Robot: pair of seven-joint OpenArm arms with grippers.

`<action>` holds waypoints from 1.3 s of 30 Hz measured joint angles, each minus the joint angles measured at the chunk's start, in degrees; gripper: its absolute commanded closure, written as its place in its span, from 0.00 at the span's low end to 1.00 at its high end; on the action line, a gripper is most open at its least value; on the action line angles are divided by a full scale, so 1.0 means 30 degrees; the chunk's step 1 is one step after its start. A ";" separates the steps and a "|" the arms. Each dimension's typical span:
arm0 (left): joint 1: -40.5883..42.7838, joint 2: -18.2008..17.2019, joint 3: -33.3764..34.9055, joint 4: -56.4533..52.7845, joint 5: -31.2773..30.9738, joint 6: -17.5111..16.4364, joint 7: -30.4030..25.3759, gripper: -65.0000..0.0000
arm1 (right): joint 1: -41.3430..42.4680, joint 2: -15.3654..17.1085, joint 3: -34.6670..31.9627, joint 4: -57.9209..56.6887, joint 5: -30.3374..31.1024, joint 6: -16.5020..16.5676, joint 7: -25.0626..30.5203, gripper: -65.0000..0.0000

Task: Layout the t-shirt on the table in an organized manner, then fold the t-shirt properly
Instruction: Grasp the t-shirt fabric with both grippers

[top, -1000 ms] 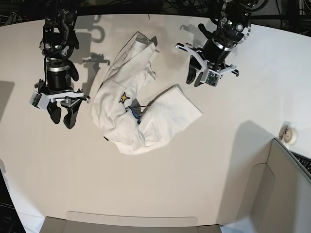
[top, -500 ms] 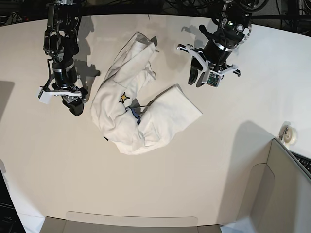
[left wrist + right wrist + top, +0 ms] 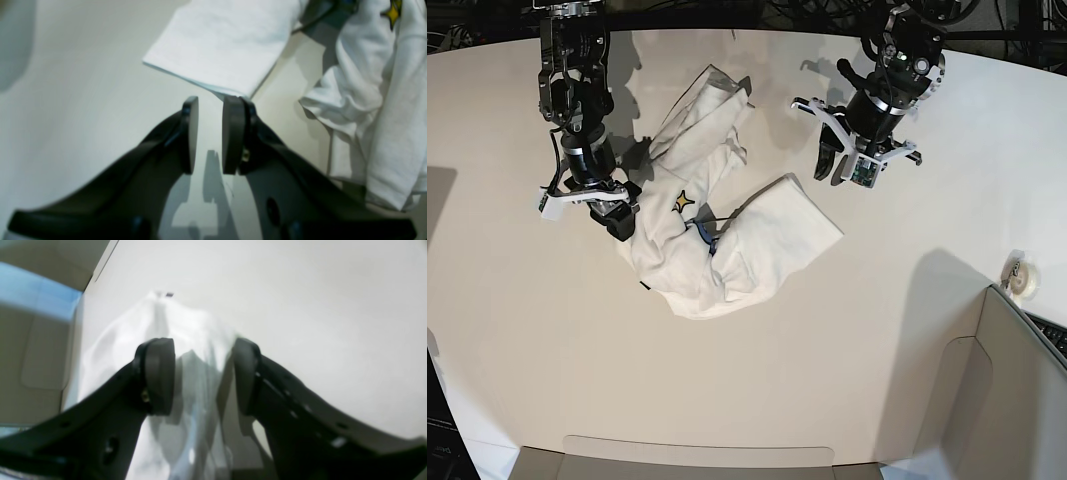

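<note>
- Table (image 3: 907, 400) — white and broad, carrying everything, with plenty of bare surface around the cloth.
- T-shirt (image 3: 717, 230) lies crumpled near the middle of the table, not yet laid out; its long axis runs diagonally from the far end between the arms down to the near-left, with a flat flap jutting toward the left arm's side.
- Right gripper (image 3: 200, 380) hangs low over the shirt's edge, jaws parted about halfway, cloth visible in the gap; whether it pinches anything I cannot tell.
- Left gripper (image 3: 206, 133) hovers over bare table, jaws narrowly apart and empty, the flap's corner just ahead of its tips.
- Judgement: the right arm is nearer the shirt, so the first grasp looks to be its job.
</note>
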 measured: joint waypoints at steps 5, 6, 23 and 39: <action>-0.0233 -0.0007 0.0000 0.0000 0.0000 -0.0007 0.0000 0.80 | 0.0000 0.0000 0.0000 -0.0015 -0.0007 0.0000 0.0029 0.62; -0.0350 -0.0007 0.0000 0.0000 0.0000 -0.0007 -0.0007 0.80 | -0.0036 0.0000 0.0000 -0.0015 0.0007 0.0007 -0.0007 0.71; -0.6980 0.0022 0.0160 -0.2098 -0.3118 0.0015 0.1654 0.80 | -0.2871 0.1333 -0.1457 0.2900 -0.3126 -0.0080 -0.4437 1.00; -1.7464 0.2055 0.6076 -1.0892 -1.0207 -0.0022 0.6688 0.59 | -0.3781 0.0714 -0.5821 0.5297 -1.3806 0.0022 -0.7373 1.00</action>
